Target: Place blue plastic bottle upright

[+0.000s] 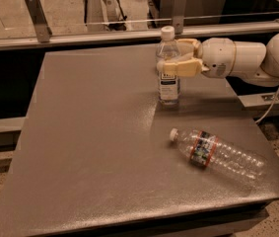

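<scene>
Standing at far side of table: blue plastic bottle, base seemingly down. Gripper reaches in from right, fingers clamped on bottle's shoulder below cap, likely steadying it before release. Ribbed bottle lies nearer, well apart.

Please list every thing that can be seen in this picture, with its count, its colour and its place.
blue plastic bottle: one, clear with white cap and white-and-blue label, upright on the table's far right part.
ribbed bottle: one, clear with red-banded label, lying on its side, near right.
table: one, grey, middle of view.
metal rail: one, grey, behind the table.
cable: one, white, right edge.
arm: one, white, reaching from the right.
gripper: one, cream, around the blue plastic bottle's upper part.
</scene>
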Robot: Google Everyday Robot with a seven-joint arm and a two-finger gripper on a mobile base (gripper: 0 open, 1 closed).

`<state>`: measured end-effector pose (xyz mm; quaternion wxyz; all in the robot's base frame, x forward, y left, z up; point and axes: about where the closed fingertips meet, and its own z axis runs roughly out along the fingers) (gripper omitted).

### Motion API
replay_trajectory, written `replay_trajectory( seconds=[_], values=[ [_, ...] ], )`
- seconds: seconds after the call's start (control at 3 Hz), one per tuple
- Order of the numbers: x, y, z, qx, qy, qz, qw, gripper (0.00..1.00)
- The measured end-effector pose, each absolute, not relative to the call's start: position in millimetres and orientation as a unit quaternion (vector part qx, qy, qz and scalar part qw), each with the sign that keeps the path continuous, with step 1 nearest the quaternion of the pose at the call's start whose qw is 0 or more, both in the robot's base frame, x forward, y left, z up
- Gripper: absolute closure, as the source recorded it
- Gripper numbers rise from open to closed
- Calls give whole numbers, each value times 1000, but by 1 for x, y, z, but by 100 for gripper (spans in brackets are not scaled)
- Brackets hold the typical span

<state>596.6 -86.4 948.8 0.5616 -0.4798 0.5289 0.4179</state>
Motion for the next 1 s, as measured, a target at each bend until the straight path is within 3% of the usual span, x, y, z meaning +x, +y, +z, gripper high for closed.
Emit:
replay_trajectory(
  seconds=[0.33,1.0],
  values=[
    [589,-91,941,-467,509,454,563,100],
    [586,-91,938,-464,499,474,557,59]
  ],
)
